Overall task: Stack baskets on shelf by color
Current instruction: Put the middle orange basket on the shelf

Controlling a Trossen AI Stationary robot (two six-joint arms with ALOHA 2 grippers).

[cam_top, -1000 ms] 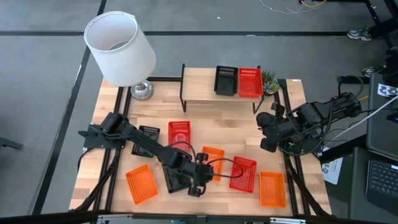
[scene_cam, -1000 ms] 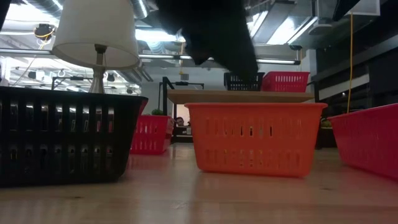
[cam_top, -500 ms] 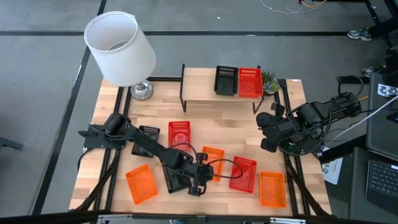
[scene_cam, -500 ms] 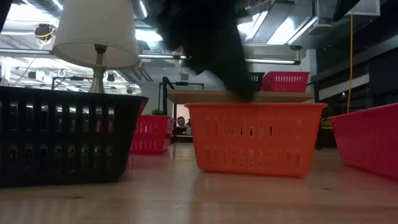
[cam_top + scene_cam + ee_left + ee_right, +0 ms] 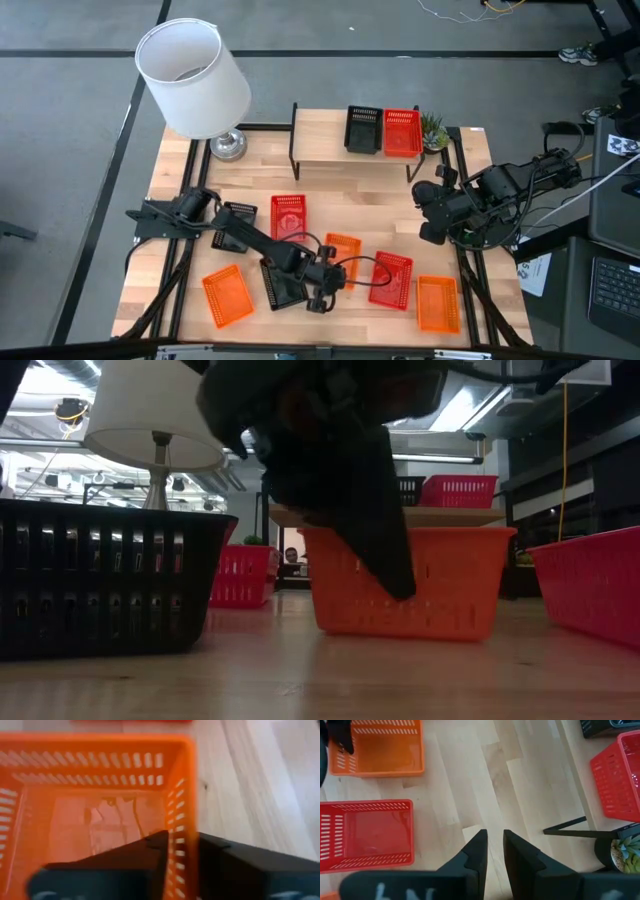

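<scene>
With 1 finger on each side of the small orange mesh plastic basket's [image 5: 100, 795] wall, the left gripper [image 5: 180, 850] stands apart to clamp it; the right gripper [image 5: 494, 851], nearly together, waits right.

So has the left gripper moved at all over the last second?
Yes. In the low view the left gripper has dropped from above the light-wood shelf down onto the near wall of the orange mesh plastic basket.

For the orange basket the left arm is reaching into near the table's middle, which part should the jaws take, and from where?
Probably the short near wall of the orange basket, taken from above. It sits upright and open-topped, and its thin mesh wall fits between the jaws. The left gripper already straddles that wall, one of its fingers inside and one outside. The right gripper waits over bare table.
</scene>
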